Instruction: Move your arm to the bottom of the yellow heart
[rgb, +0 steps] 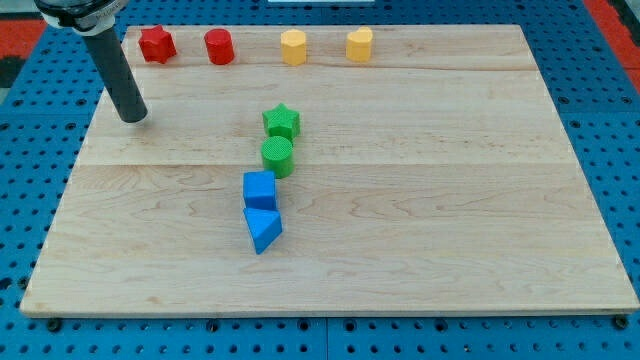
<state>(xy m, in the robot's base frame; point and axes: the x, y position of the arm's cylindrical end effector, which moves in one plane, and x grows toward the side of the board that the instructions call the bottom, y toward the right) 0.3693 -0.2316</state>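
The yellow heart (360, 44) sits near the board's top edge, right of the middle. My tip (132, 117) is at the view's upper left, far left of the yellow heart and lower than it. It touches no block. The nearest blocks to my tip are the red star (157, 44) and the red cylinder (219, 47), above and to its right.
A yellow hexagon (293, 47) sits left of the heart. A green star (282, 122), green cylinder (278, 157), blue cube (259, 190) and blue triangle (262, 229) form a column mid-board. The wooden board (450, 200) lies on a blue pegboard.
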